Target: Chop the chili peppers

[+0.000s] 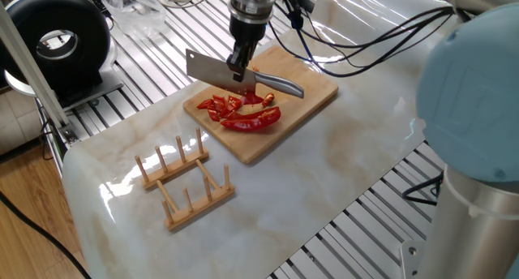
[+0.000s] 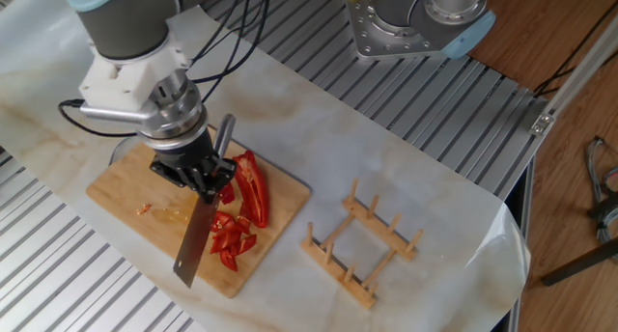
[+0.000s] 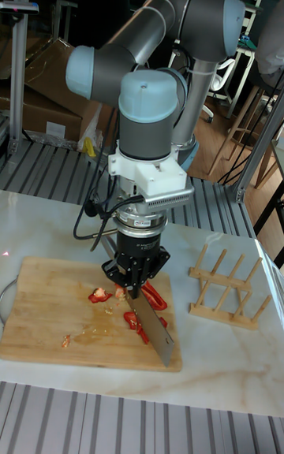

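**Cleaver held above the chili peppers on the board**

One fixed view shows the gripper [image 1: 240,66] pointing straight down over the wooden cutting board [image 1: 312,91], its two fingers closed around a cleaver [image 1: 212,71] at the place where the broad blade joins the metal handle. The blade lies level with its flat side facing this camera, just above the chili peppers [image 1: 243,110], and the handle runs off toward the right side of the board. Whether the cutting edge touches the red pieces cannot be told from this side.

From the other fixed view the gripper [image 2: 201,176] grips the cleaver [image 2: 196,240] the same way; the blade reaches toward the near edge of the cutting board [image 2: 126,192] and the handle sticks up past the fingers. The chili peppers [image 2: 241,211] lie on the board's right part: one long curved half beside the gripper and a cluster of smaller cut bits next to the blade. A few tiny scraps sit on the bare wood to the left.

A wooden rack [image 2: 363,246] with upright pegs stands on the marble tabletop [image 2: 319,139], well apart from the board. In the tall fixed view the blade [image 3: 155,328] slants over the red bits [image 3: 142,320], with one small piece lying apart to their left
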Controlling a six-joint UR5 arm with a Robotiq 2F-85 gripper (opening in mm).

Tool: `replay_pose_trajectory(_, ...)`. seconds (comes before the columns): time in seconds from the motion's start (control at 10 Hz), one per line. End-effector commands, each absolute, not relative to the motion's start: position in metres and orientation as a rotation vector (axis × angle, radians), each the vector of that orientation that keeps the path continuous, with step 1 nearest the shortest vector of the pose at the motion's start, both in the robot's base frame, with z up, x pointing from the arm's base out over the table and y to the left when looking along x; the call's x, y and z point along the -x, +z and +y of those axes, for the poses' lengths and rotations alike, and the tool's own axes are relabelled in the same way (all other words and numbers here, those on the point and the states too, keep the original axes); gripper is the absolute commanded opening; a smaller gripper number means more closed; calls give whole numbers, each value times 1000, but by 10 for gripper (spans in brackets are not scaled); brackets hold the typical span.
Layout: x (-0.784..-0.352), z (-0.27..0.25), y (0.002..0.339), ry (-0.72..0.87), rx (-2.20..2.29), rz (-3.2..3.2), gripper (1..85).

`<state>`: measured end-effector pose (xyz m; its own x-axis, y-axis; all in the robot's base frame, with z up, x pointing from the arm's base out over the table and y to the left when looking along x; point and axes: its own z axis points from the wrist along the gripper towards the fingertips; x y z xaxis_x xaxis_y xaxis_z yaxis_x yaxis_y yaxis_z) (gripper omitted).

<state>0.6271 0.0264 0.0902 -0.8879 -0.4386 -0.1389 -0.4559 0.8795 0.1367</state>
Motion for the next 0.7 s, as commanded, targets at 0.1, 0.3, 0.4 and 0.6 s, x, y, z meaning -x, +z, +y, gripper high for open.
replay_pose_trajectory(0.1, -622, 24, 79, 240, 697, 2915, 13)
replay_pose_trajectory(0.3, -618, 24, 77, 256, 689, 2913, 13)
replay_pose_trajectory(0.4, -614, 24, 75, 266, 685, 2910, 13)
replay_pose_trajectory(0.6, -612, 21, 77, 252, 689, 2899, 13)
